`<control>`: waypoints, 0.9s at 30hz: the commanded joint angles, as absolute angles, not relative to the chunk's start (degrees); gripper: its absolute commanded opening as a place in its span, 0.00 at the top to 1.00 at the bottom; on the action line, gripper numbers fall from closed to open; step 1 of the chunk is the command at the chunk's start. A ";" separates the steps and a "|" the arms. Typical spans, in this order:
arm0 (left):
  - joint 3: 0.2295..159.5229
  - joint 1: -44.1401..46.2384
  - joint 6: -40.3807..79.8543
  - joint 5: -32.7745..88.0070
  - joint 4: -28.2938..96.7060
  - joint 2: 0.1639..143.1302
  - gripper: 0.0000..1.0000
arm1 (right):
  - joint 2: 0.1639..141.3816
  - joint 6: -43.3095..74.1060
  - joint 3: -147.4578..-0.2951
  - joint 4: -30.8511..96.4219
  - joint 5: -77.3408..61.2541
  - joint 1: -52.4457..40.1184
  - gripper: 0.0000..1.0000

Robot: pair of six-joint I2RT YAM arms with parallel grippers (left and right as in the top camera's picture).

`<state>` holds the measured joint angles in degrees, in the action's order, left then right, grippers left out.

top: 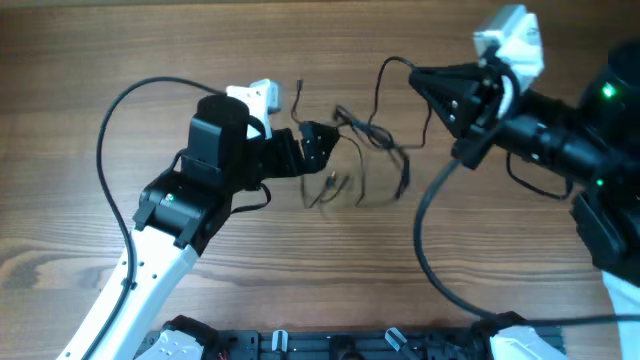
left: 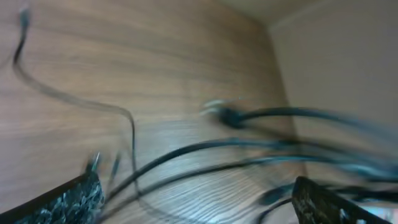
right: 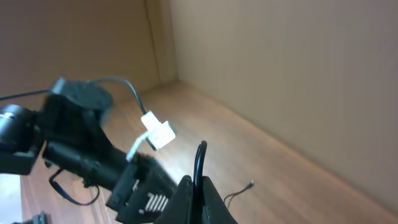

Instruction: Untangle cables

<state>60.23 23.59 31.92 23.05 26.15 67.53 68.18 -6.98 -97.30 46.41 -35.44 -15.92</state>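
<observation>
Sprawling on the wooden surface (top: 100,40), the cables (top: 375,135) are lying tangled below the left tool's (top: 318,152) released, gaping fingers, while the right tool (top: 414,76) is clenching one strand.

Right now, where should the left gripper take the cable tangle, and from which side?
Probably the crossing knot in the cables, from the side where the left gripper sits: its jaws are open facing it, strands bunch there, and the right gripper holds the far end.
</observation>
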 commanded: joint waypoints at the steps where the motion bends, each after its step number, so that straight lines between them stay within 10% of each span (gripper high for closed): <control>1: 60.05 23.40 20.27 27.64 22.74 67.61 0.04 | 68.03 -7.35 -97.45 47.35 -34.98 -15.90 0.95; 7: 60.05 25.50 13.63 27.62 19.75 67.79 0.36 | 68.03 -7.31 -97.45 47.97 -40.40 -15.90 0.96; 13: 60.05 29.21 10.63 27.66 13.30 70.85 0.32 | 68.03 -7.33 -97.45 49.91 -42.06 -15.90 0.96; 18: 60.05 31.40 7.25 27.64 10.90 72.60 0.71 | 68.03 -7.35 -97.45 50.63 -42.06 -15.90 0.96; 20: 60.05 31.42 8.49 27.68 10.92 72.88 0.49 | 68.03 -7.35 -97.45 50.78 -42.06 -15.90 0.96; 27: 60.05 31.40 15.51 27.97 10.61 72.88 0.22 | 68.31 -7.35 -97.45 52.01 -42.04 -15.90 0.96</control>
<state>60.18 31.24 11.14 27.14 11.14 72.55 68.47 -6.98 -97.21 51.66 -40.51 -15.92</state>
